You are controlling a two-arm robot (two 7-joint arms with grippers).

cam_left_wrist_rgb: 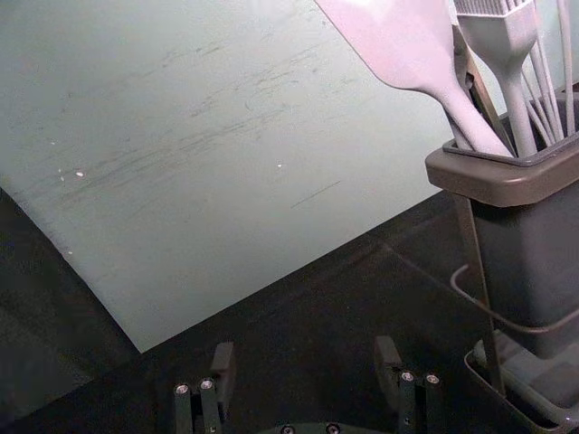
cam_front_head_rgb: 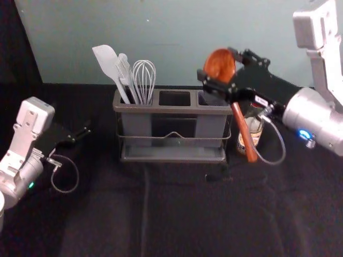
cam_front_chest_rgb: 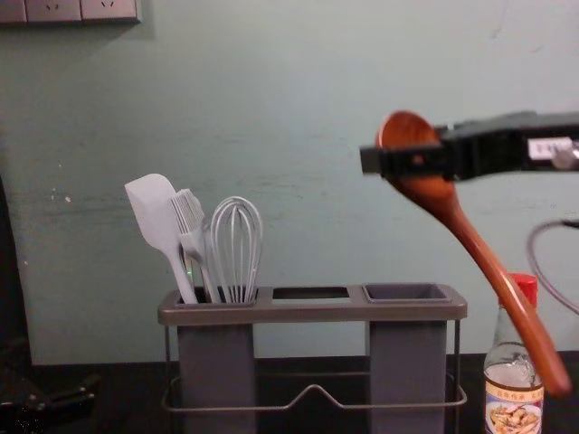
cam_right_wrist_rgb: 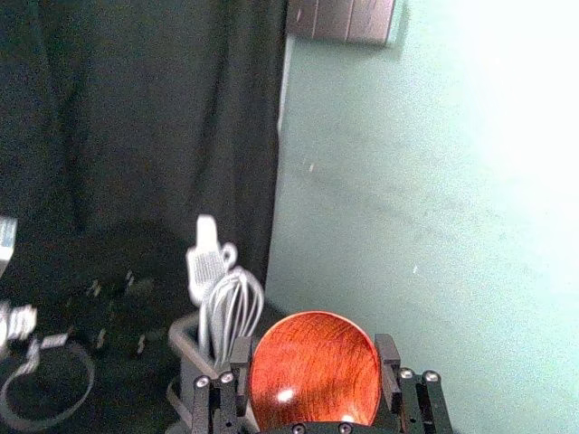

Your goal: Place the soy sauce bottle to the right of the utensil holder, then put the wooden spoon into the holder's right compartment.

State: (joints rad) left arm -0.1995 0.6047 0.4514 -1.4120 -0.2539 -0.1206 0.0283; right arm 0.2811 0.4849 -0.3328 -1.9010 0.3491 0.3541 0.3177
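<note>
Above the utensil holder's [cam_front_head_rgb: 185, 110] right end, in the head view, the wooden spoon [cam_front_head_rgb: 240, 120] is clamped by the right hand [cam_front_head_rgb: 220, 65]; the soy sauce bottle [cam_front_head_rgb: 258, 128] is seen at the holder's right, the left hand [cam_front_head_rgb: 81, 134] at its left. In the left wrist view, its fingers [cam_left_wrist_rgb: 223, 363] are parted. In the right one, the spoon's bowl [cam_right_wrist_rgb: 315, 371] is gripped. In the chest view, its handle [cam_front_chest_rgb: 493, 271] is slanted.

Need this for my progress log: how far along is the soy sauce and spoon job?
Apparently done: the soy sauce bottle stands right of the utensil holder. In hand: the wooden spoon, its bowl gripped by the right end effector, handle slanting down. Remaining: insertion, since the spoon is outside the right compartment.
</note>
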